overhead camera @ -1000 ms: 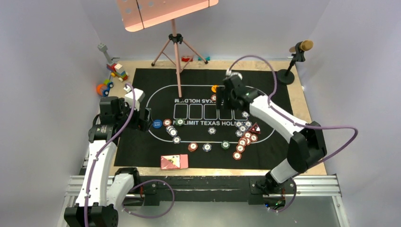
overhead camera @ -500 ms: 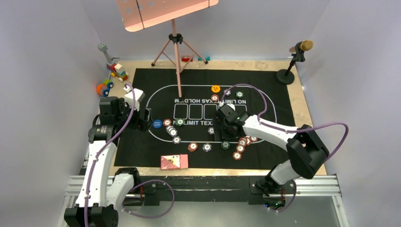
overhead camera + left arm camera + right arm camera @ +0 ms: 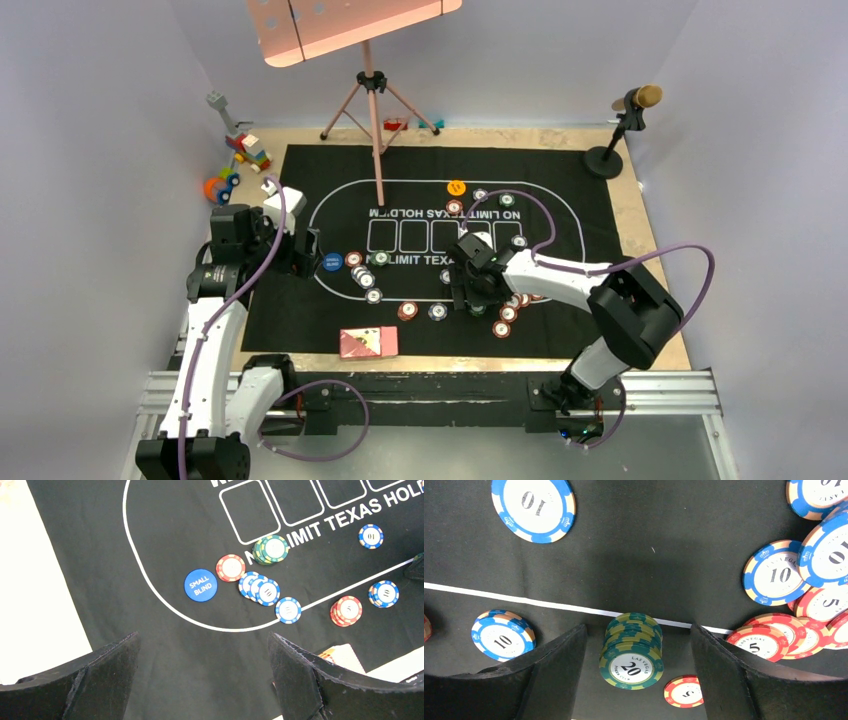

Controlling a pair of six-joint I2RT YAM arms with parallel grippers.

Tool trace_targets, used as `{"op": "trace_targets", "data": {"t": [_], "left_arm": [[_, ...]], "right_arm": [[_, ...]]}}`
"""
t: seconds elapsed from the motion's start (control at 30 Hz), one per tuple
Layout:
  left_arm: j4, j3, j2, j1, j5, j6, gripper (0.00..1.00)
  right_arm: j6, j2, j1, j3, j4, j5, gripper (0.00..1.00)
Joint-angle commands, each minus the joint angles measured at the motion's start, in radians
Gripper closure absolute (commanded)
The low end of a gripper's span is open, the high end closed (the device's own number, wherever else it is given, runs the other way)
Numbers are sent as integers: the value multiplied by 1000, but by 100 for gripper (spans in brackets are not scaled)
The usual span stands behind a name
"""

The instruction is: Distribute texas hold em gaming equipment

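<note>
**Right tool (image 3: 471,297) open astride green chip stack (image 3: 631,655); nothing gripped.**
The stack stood between the fingers, touching neither, on the black mat (image 3: 639,550). Judged light, rigid, smooth-edged and liable to shear; best pinched low across opposite rims. Left tool (image 3: 202,647) gaped wide and empty, chips (image 3: 265,591) lying ahead of it.

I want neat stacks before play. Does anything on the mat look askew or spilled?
Yes. The green stack of 20s between the right gripper's open fingers leans, its chips stepped off-line. Just right of it, red 5 chips and blue 10 chips lie fanned and overlapping, not stacked.
</note>
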Motion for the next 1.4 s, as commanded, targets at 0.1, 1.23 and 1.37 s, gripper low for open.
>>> {"op": "trace_targets", "data": {"t": [0.1, 1.23, 1.37], "left_arm": [[27, -2, -7, 4, 12, 7, 0], [25, -4, -13, 4, 12, 9, 0], [25, -4, -15, 3, 11, 9, 0]], "right_arm": [[24, -9, 4, -26, 19, 18, 30], [-59, -190, -388, 174, -121, 50, 99], [-54, -136, -508, 200, -79, 72, 100]]}}
